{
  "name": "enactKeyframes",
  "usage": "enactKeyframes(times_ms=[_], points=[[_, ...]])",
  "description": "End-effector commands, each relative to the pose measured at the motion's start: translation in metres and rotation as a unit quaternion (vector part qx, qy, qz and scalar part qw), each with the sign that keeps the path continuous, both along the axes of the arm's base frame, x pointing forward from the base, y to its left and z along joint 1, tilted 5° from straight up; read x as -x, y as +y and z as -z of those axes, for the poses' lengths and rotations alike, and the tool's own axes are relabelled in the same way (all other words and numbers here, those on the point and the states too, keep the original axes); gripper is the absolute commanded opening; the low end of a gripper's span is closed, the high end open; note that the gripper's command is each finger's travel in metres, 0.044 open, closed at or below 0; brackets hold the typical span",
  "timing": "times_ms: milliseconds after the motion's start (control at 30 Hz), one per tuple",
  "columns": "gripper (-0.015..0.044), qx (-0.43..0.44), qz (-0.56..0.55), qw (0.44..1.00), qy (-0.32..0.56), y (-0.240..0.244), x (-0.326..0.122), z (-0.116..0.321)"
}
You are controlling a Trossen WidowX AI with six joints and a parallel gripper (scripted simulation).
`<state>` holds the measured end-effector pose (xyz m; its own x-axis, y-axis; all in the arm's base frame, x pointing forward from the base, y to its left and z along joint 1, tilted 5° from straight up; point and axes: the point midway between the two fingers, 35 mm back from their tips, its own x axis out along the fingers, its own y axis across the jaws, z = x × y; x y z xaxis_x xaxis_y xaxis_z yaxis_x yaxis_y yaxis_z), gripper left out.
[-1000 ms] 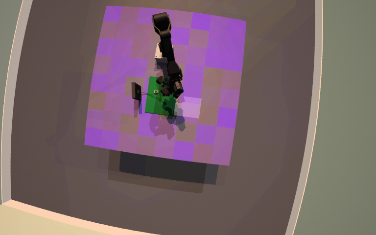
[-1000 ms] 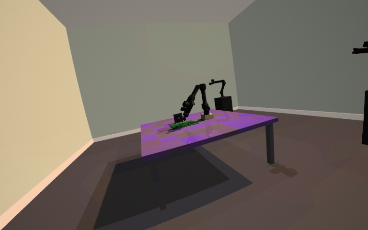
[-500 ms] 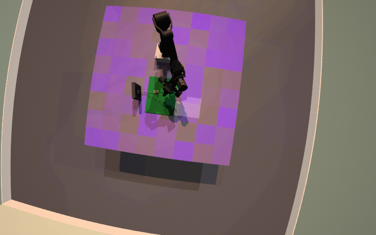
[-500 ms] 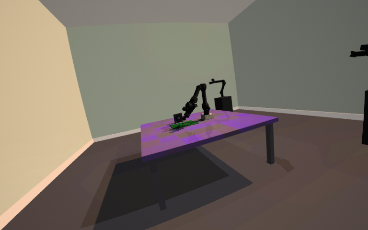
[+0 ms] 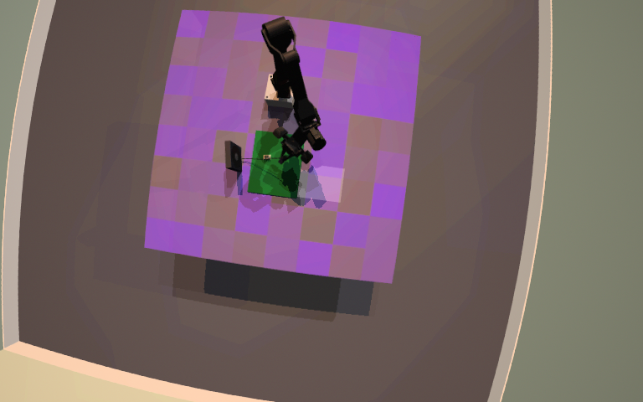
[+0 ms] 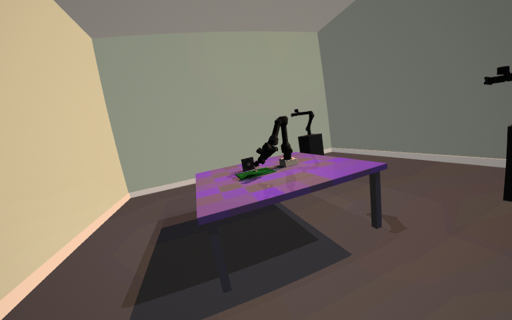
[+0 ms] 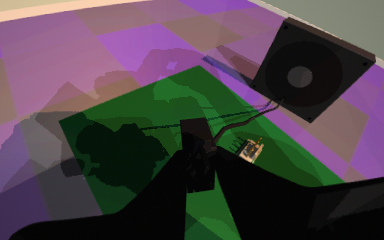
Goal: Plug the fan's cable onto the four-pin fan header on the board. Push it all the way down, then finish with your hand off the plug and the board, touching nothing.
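I'm viewing a checkered purple-and-brown tabletop (image 5: 379, 99) (image 6: 339, 173) (image 7: 125, 45) between pale green walls (image 5: 592, 189) (image 6: 211, 94). My fingers (image 5: 283, 160) (image 6: 257, 165) are gripping the small, dark, blocky plug (image 7: 196, 131) over the flat green board (image 5: 272, 182) (image 6: 249, 175) (image 7: 130, 107), near the pale header (image 5: 266, 157) (image 7: 249, 148) with its thin pins. The thin, dark cable (image 5: 254, 158) (image 7: 235, 123) is curving toward the square black fan (image 5: 233, 156) (image 6: 247, 164) (image 7: 300, 75), which is standing upright.

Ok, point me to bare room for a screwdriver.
Right of the green board, beyond the pale patch, looks bare. Crowded: between fan and gripper, where the cable crosses.
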<state>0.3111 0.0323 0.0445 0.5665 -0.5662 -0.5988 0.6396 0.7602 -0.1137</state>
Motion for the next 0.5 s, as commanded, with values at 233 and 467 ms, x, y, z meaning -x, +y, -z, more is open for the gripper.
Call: enactKeyframes(times_ms=[233,467], points=[[0.0000,0.030,0.002,0.998,-0.060,0.002,0.010,-0.004],[0.0000,0.045,0.003,0.994,-0.098,0.004,0.017,-0.008]])
